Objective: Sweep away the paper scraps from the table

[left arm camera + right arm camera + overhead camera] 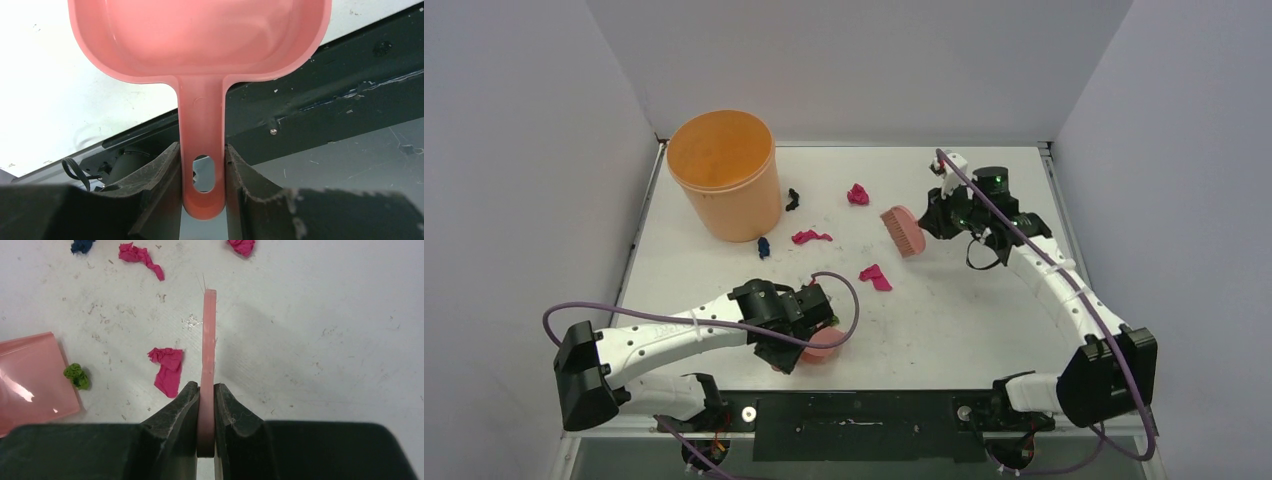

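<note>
Paper scraps lie mid-table: a black one (793, 199), three magenta ones (857, 194) (810, 237) (875, 277) and a dark blue one (764, 247). My left gripper (809, 338) (202, 165) is shut on the handle of the pink dustpan (822, 345) (200, 40), held near the table's front edge. My right gripper (931, 221) (206, 400) is shut on the pink hand brush (903, 230) (209, 350), right of the scraps. In the right wrist view a magenta scrap (167, 370) lies just left of the brush. A green scrap (76, 376) sits at the dustpan's lip (30, 380).
A tall orange bucket (722, 175) stands at the back left of the white table (964, 320). Grey walls close in three sides. A black metal frame (854, 410) runs along the front edge between the arm bases.
</note>
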Controlling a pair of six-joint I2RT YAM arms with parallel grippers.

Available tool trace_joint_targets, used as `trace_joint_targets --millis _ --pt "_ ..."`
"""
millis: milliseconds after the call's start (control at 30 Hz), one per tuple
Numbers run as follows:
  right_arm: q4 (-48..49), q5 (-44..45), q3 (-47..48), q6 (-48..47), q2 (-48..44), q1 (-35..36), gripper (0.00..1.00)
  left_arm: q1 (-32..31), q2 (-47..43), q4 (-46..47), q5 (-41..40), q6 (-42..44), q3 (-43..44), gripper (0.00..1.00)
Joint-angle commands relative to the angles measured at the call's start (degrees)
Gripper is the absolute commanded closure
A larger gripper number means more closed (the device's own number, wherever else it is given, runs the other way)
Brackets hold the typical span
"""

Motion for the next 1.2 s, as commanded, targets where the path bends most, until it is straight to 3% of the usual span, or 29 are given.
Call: trace_joint_targets --millis 0,200,400,767,1033,1167 --pt "-10.0 6.4 9.1 -3.1 6.5 3.5 0.95 -2.0 -0.6 0.0 -0.7 -2.9 -0.3 1.0" --pt "-12.3 14.5 12.5 -4.6 13.0 10.9 0.95 -4.3 -0.5 1.3 -0.6 -4.7 -1.6 1.0" --pt "-13.0 14.6 13.0 -4.9 15.5 13.6 0.95 -5.6 -1.4 3.2 0.7 -6.3 -3.2 1.0" --pt "-14.6 1.4 13.3 -3.8 18.7 17.5 0.95 -5.5 6.1 9.6 -0.5 -3.4 -1.6 1.0" --pt "-18.9 -16.0 13.3 -6.3 18.5 19.3 0.95 -5.2 13.3 16.8 -4.4 -3.1 2.2 1.0" --pt "-22.7 -18.5 16.1 -7.8 16.8 18.6 0.95 -5.3 15.5 19.2 -5.9 -3.5 2.8 1.0"
